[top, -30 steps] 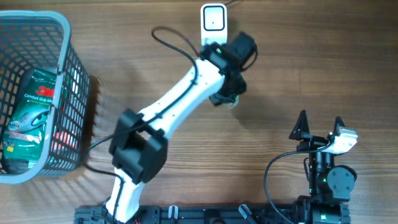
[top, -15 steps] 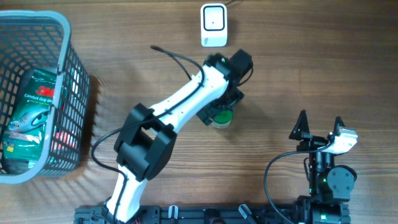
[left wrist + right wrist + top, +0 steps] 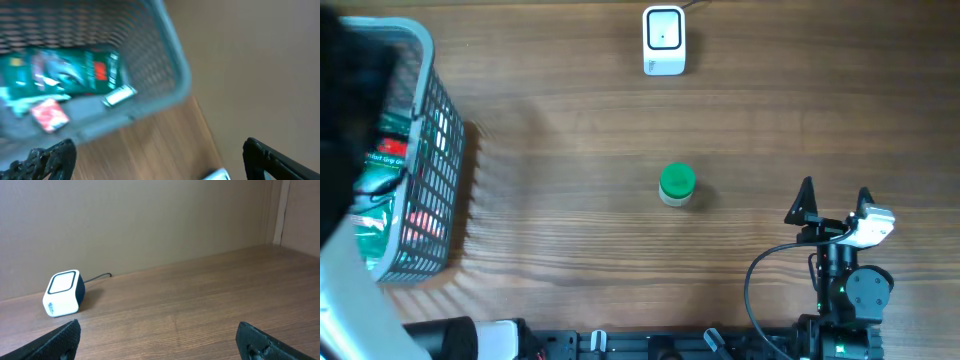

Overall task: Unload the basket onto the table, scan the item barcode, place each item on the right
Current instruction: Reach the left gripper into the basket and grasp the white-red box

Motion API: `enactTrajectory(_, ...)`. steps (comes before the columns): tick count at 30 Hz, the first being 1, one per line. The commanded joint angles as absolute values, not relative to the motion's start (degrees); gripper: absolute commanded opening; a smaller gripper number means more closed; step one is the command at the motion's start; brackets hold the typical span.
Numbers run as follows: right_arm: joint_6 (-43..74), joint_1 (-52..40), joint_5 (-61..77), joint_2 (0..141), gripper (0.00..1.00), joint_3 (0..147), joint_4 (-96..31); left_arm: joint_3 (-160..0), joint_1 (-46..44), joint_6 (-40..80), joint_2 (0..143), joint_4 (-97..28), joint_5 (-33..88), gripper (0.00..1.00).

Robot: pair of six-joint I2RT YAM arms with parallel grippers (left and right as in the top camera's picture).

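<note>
A small jar with a green lid stands alone mid-table, with no gripper touching it. The white barcode scanner sits at the far edge and also shows in the right wrist view as the scanner. My left gripper is open and empty. It hovers, blurred, beside the basket, which holds a green packet and a red item. My right gripper rests open and empty at the near right.
The grey mesh basket stands at the table's left edge. My left arm is a blur across the basket's left side. The scanner's cable runs along the far wall.
My left gripper opened and left the green-lidded jar standing mid-table. The left arm then swung fast from the jar to the basket on the left. The right arm stayed still.
</note>
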State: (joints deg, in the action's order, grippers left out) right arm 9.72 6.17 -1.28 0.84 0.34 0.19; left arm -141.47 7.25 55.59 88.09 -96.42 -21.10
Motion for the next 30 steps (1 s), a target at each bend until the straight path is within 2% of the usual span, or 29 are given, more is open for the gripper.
enactTrajectory(1, 9.0, 6.2, -0.5, 0.4, 1.0, 0.3, 0.4, -135.2, 19.7, 50.8, 89.2, -96.5, -15.9, 1.0)
enactTrajectory(6, 9.0, 6.2, -0.5, 0.4, 1.0, 0.3, 0.4, -119.1, 30.4, 55.0, 89.2, -96.5, -15.9, 1.0)
enactTrajectory(13, 9.0, 6.2, -0.5, 0.4, 1.0, 0.3, 0.4, -90.4, 37.0, 57.5, 89.2, -87.0, -14.8, 1.0)
enactTrajectory(22, 9.0, 6.2, -0.5, 0.4, 1.0, 0.3, 0.4, -67.2, 37.7, 57.3, 89.3, -68.7, -10.8, 1.0)
enactTrajectory(30, 9.0, 6.2, -0.5, 0.4, 1.0, 0.3, 0.4, -60.5, 37.7, 57.3, 89.6, -60.3, -10.1, 1.0)
